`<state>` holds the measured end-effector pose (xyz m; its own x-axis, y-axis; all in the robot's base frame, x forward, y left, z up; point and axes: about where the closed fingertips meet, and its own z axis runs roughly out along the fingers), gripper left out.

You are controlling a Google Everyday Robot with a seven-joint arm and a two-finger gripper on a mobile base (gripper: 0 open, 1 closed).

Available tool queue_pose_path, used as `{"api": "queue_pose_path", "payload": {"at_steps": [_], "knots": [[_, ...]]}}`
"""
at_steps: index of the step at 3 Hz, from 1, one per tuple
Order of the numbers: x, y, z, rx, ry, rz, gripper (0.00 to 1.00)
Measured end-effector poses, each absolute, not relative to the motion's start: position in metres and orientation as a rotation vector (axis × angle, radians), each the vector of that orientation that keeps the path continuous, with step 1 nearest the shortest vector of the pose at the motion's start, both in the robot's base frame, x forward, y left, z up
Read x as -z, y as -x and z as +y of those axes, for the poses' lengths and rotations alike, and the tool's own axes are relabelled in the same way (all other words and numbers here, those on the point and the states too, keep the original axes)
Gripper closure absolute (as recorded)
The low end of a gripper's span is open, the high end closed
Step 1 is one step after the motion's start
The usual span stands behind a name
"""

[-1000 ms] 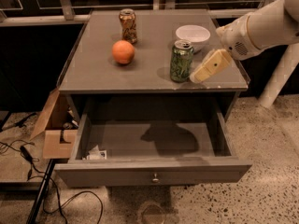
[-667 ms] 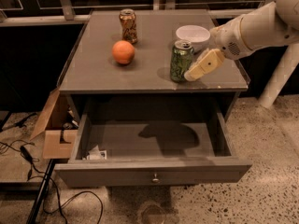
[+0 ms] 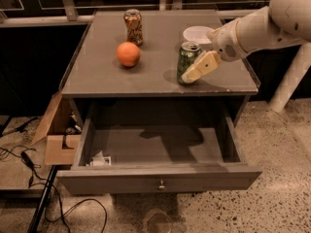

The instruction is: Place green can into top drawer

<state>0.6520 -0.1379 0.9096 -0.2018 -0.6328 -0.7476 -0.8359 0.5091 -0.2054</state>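
Note:
The green can (image 3: 185, 58) stands upright on the grey cabinet's top (image 3: 97, 76), near its front right. My gripper (image 3: 193, 71) reaches in from the right on a white arm (image 3: 252, 30) and sits right against the can's front right side, clear above the cabinet's top. The top drawer (image 3: 158, 179) is pulled wide open below, with its round knob facing forward. The arm's shadow falls on the drawer floor.
An orange (image 3: 128, 54) and a brown-gold can (image 3: 133, 26) stand on the cabinet's left half. A white bowl (image 3: 197, 33) sits behind the green can. A small white scrap (image 3: 100, 159) lies in the drawer's front left corner. A cardboard box (image 3: 54, 135) and cables (image 3: 19, 154) lie on the floor to the left.
My gripper has moved left and closed in on the green can's side. The can, the orange and the drawer have not moved.

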Motion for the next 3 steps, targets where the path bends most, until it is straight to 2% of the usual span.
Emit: {"api": "queue_pose_path", "payload": {"at_steps": [3], "knots": [[-0.874,-0.678,-0.112,-0.392,1.203,1.923,0.0]]}}
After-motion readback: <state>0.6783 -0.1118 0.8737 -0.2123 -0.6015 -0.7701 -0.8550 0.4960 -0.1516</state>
